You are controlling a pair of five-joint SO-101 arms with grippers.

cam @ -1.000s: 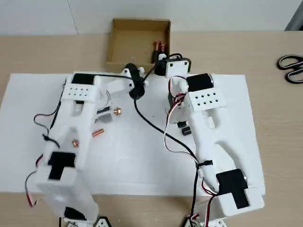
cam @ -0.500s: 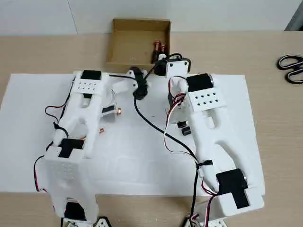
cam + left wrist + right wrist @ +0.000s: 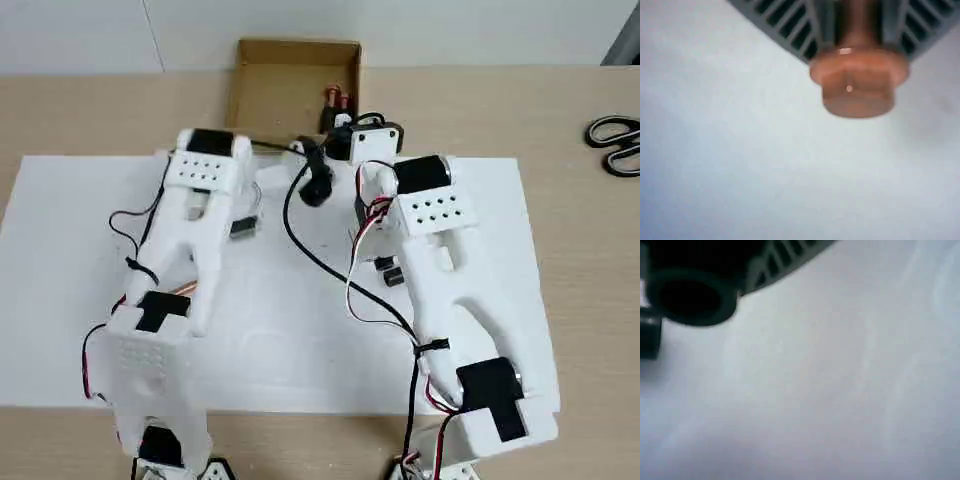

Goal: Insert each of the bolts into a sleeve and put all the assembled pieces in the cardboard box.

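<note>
**Bolt and sleeve both gripped: mating risk**

The left gripper [image 3: 856, 22] pinches a copper bolt [image 3: 858, 82] by the shank, head poking past its tips. The right gripper [image 3: 725, 265] pinches a black sleeve [image 3: 690, 297], with a spare sleeve [image 3: 649, 337] just beside it on the surface [image 3: 840, 390]. Risk: a head-first bolt likely can't enter the bore, and a misaligned push may knock either loose. The cardboard box [image 3: 270, 100], beyond both grippers, holds two assembled pieces [image 3: 334, 102].

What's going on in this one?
Two arms are mid-assembly over a white sheet. The left arm has a copper bolt pinched in its fingers. The right arm appears to hold a black sleeve in its fingers. The two parts are not yet joined. The cardboard box already has copper pieces in one corner, and spare sleeves lie on the sheet.
</note>
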